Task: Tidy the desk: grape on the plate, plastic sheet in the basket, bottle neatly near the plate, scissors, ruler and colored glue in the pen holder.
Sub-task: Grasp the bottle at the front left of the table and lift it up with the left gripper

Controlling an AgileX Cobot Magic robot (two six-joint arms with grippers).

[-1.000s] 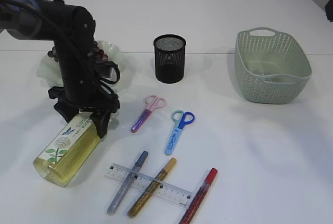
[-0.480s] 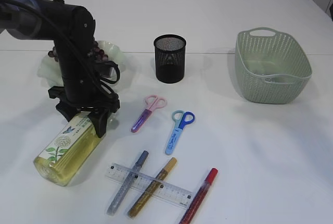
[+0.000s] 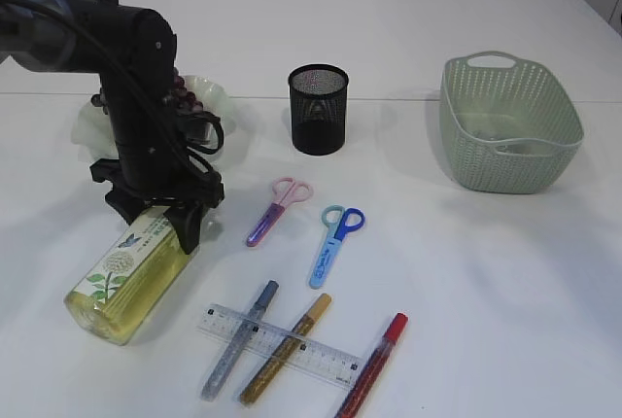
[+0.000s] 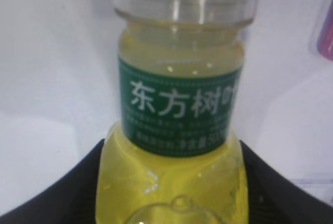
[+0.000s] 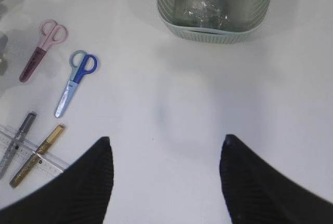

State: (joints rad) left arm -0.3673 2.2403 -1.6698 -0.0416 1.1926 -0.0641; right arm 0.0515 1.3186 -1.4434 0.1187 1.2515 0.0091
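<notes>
Beside the plate (image 3: 89,126), left gripper (image 3: 155,222) clamps the lying tea bottle (image 3: 126,277) at its shoulder, presumably to stand it; right gripper (image 5: 166,156) spread, empty.

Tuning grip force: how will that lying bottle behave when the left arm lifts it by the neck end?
The bottle looks nearly full of yellow liquid, so probably heavy, and its base end may sag. Its clear plastic looks smooth, likely slippery between the left gripper fingers. Lying on its side on the table, it could roll if nudged.
</notes>
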